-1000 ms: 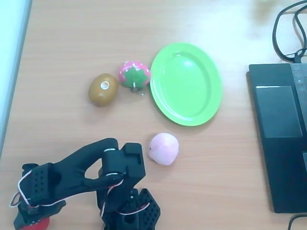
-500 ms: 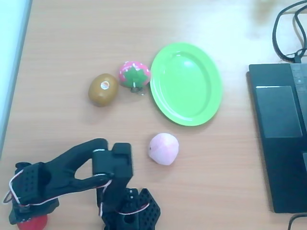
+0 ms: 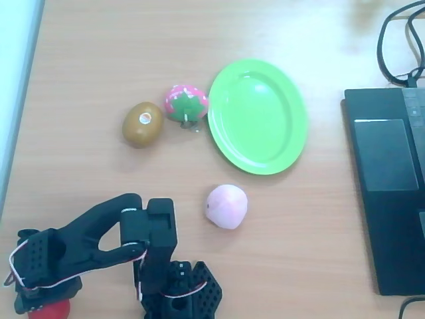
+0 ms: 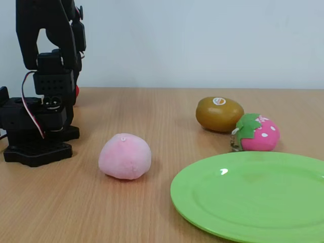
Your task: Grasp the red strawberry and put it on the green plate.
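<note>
Overhead view: my black arm is folded toward the lower left corner, and the gripper [image 3: 41, 299] sits directly over the red strawberry [image 3: 50, 311], whose red body peeks out under the wrist at the bottom edge. I cannot tell from this angle whether the jaws are apart or closed, since the wrist housing covers them. The arm's base [image 3: 178, 292] stands at the bottom edge, right of the gripper.

The green plate [image 3: 258, 116] lies empty, well apart from the strawberry, up and to the right across the wooden table [image 3: 99, 60]. Touching or just beside its left rim is the pink dotted strawberry [image 3: 186, 104] with its light-green top, and left of that, near but apart, the brown kiwi [image 3: 142, 124] with a sticker. A pale pink round fruit [image 3: 227, 206] rests below the plate, between plate and arm base. A dark laptop [image 3: 392, 186] occupies the right edge, with black cables [image 3: 395, 40] above it.

Fixed view, low and from the side: the plate's rim [image 4: 202, 212] is nearest, pink fruit [image 4: 124, 156] left of it, kiwi [image 4: 219, 114] and dotted strawberry [image 4: 255, 132] farther back. A sliver of red [image 4: 76, 90] shows behind the arm at left.
</note>
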Controlling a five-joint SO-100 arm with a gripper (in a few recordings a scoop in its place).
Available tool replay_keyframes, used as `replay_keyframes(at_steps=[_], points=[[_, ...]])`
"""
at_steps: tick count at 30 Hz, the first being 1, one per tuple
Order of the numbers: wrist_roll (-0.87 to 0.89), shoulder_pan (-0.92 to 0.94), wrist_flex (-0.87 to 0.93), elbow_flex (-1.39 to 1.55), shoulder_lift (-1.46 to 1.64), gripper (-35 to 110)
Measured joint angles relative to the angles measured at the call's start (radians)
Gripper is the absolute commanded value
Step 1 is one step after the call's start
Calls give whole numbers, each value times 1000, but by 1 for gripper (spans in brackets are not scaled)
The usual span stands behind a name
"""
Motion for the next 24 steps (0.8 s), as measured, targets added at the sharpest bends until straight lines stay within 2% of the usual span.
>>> replay_keyframes(at_steps=[16,24], points=[[-14,-51,23,-2,0,44],[-18,-63,23,-3,-5,40]])
